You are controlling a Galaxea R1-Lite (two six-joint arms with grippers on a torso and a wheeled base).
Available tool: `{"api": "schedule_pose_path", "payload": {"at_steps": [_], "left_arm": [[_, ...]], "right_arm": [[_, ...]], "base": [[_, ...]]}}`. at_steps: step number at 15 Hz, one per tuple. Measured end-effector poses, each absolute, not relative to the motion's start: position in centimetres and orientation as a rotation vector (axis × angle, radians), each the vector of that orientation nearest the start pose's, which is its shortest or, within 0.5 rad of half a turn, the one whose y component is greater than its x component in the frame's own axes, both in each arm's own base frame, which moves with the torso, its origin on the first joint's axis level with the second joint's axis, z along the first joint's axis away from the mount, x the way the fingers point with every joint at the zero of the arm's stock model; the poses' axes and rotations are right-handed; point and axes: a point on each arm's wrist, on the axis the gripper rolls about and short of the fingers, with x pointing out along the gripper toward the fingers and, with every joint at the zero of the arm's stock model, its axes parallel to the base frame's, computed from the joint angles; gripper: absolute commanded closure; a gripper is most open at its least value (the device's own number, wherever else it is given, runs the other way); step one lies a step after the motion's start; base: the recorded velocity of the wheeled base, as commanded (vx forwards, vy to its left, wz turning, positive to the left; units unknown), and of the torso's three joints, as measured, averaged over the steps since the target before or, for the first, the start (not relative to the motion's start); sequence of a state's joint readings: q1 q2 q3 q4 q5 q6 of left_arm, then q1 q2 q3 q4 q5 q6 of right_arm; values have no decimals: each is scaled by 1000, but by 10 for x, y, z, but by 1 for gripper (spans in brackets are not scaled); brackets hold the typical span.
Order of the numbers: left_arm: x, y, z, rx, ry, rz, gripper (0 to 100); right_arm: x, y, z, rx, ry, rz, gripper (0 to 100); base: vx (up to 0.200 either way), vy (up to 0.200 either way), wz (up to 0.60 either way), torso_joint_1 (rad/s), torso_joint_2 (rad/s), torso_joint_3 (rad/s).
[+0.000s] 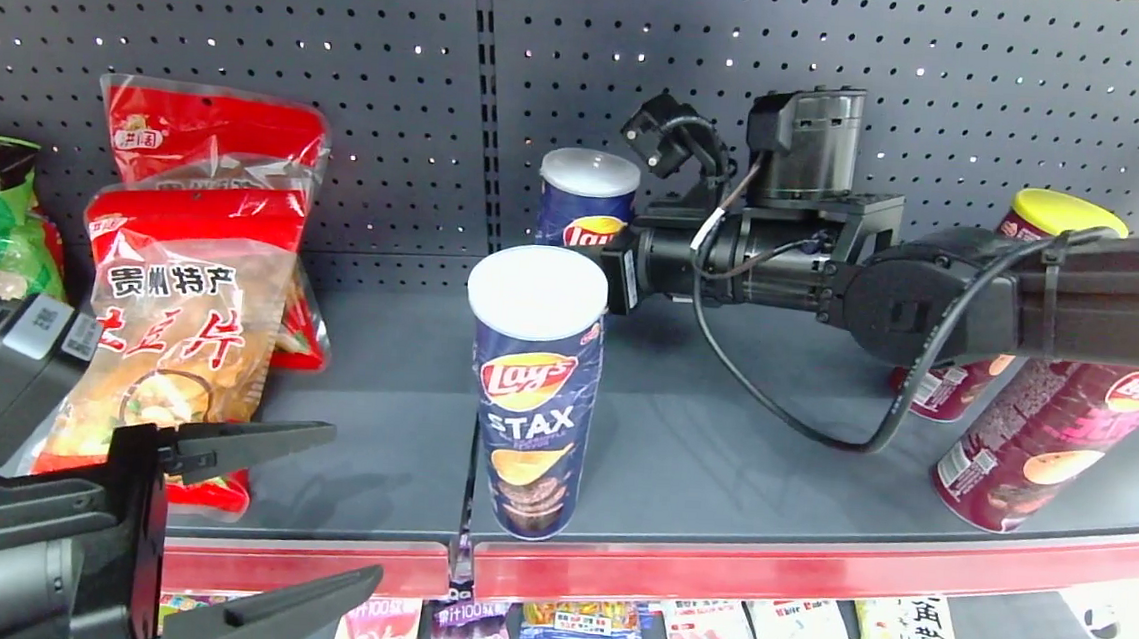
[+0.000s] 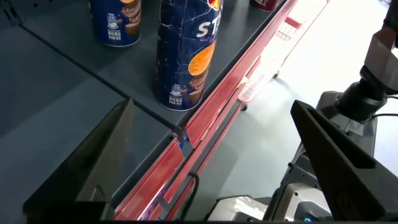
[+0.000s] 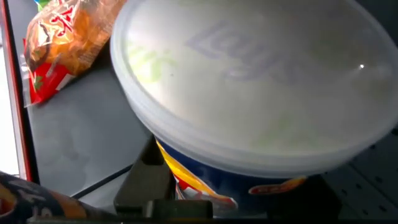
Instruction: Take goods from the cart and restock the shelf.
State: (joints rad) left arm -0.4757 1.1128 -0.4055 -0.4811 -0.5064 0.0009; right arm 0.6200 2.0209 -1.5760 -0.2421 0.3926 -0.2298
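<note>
shelf (image 1: 721,450): grey deck, red front lip, grey pegboard (image 1: 250,16) behind.
lower tier: small snack packets (image 1: 708,635), 6 o'clock of deck.
front blue can (image 1: 532,387): upright at front lip, centre.
rear blue can (image 1: 583,195): upright by pegboard, 12 o'clock of front can.
red bags (image 1: 179,312): 9 o'clock.
maroon cans (image 1: 1042,443): 3 o'clock, both upright.
right gripper (image 1: 619,263): arm level from 3 o'clock, at rear blue can; jaws closed on it.
left gripper (image 1: 354,501): 8 o'clock, off the lip, jaws wide, nothing held.

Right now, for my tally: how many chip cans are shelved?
4: front blue can at the edge, rear blue can behind it, yellow-lidded maroon can and nearer maroon can right; more may hide.
</note>
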Motion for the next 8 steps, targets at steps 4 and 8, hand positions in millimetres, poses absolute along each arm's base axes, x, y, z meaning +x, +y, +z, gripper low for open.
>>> {"api": "schedule_pose_path", "payload": {"at_steps": [4,8], "left_arm": [[126,-77,191,-4,236,-977,0],[126,-77,191,-5,238,-978,0]], "right_arm": [[337,257,238,-235,101,1040,100],[338,259,234,-236,107,1044,0]], "base": [[0,0,0,0,0,0],[0,0,0,0,0,0]]}}
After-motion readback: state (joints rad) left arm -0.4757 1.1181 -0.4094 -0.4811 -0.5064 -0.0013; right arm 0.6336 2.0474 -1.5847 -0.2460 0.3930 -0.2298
